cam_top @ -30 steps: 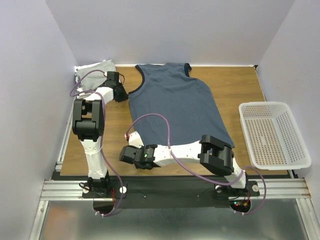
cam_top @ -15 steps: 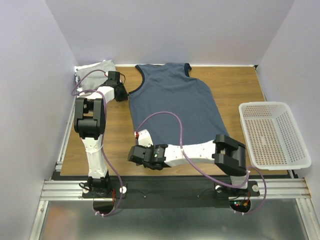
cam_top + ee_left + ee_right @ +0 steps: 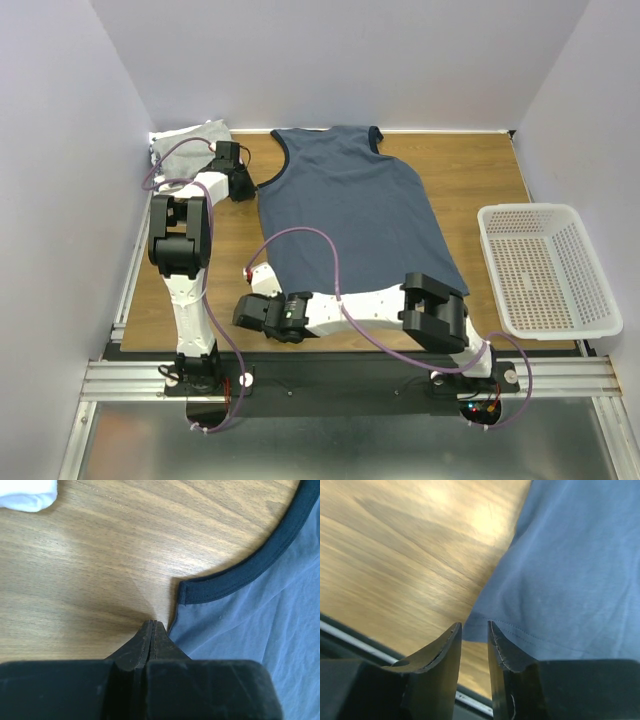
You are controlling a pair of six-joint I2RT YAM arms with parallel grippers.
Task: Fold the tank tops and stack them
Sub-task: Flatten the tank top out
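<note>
Left gripper [image 3: 152,626], closed tight, meets the slate-blue tank top [image 3: 260,645] (perhaps pinching its armhole corner); right gripper [image 3: 475,630], narrowly parted and empty, has the hem corner at its tips.

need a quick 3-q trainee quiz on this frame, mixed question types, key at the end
1. True or false: the left fingers are shut close beside the dark armhole trim of the slate-blue tank top.
2. The right fingers stand apart at which part of that top? A) neckline B) hem corner C) shoulder strap
3. Fill in: the grey tank top sits folded in the far-____ corner of the table.
Key: 1 true; 2 B; 3 left.
</note>
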